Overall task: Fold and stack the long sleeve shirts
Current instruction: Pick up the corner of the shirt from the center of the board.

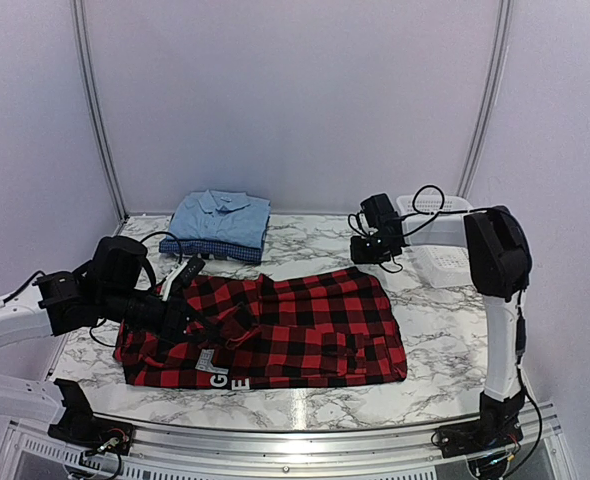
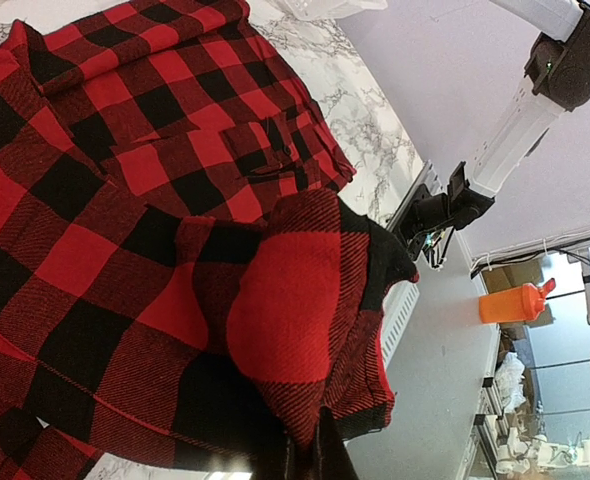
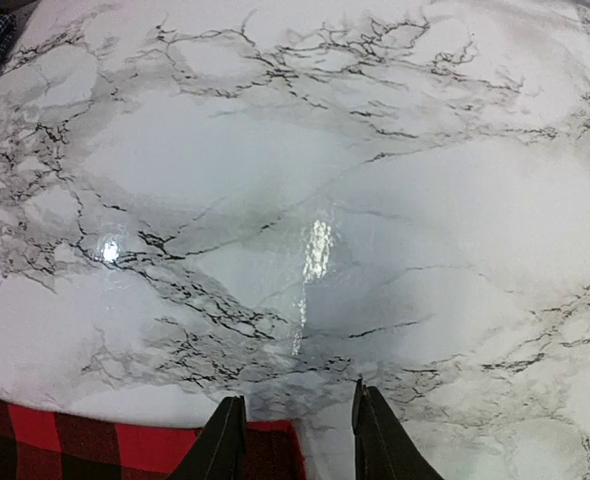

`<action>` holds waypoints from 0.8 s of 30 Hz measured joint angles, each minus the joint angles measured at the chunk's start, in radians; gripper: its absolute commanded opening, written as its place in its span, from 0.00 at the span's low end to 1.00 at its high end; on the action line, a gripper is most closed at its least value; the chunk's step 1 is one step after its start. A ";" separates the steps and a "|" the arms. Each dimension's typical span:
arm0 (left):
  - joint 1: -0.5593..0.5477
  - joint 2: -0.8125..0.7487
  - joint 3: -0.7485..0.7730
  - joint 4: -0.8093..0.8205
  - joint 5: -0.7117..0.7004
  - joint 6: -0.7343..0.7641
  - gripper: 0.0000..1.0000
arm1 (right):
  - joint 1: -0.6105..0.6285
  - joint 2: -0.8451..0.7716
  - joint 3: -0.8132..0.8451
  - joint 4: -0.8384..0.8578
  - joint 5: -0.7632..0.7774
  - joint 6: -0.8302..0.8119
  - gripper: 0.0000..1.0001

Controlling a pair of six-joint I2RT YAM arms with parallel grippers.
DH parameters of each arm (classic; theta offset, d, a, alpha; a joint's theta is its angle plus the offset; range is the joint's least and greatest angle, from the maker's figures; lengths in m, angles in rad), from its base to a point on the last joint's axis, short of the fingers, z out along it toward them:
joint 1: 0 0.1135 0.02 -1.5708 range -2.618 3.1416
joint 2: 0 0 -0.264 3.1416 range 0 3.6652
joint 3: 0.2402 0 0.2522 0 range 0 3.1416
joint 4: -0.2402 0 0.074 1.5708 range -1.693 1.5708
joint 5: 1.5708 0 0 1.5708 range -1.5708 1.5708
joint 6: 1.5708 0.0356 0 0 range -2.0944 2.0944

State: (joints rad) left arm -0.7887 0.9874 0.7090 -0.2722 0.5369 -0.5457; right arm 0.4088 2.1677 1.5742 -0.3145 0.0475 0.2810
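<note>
Plaid shirt (image 2: 275, 300) bunches in my left claw (image 2: 305, 458), which is clamped on a fold; the rest sprawls across the surface (image 1: 435, 330). My right claw (image 3: 297, 405) hangs parted, empty, at its far hem. Pulling one-handed could drag the whole shirt askew.

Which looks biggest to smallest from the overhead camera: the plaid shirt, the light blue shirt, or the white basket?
1. plaid shirt, spread out, clearly largest.
2. light blue shirt, folded.
3. white basket; the right arm hides part of it, so second and third are unsure.
</note>
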 measured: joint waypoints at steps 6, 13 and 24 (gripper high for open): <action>0.000 0.011 0.000 -0.003 -0.008 0.000 0.00 | 0.004 0.009 0.000 -0.017 0.011 -0.005 0.33; 0.000 0.029 0.000 -0.004 -0.008 0.005 0.00 | 0.026 0.011 -0.006 -0.015 0.014 -0.005 0.30; 0.000 0.048 0.000 -0.005 -0.009 0.014 0.00 | 0.031 0.018 -0.042 -0.001 0.021 0.002 0.00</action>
State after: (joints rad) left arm -0.7887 1.0359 0.7094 -0.2768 0.5278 -0.5320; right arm 0.4400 2.1857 1.5318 -0.3153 0.0689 0.2829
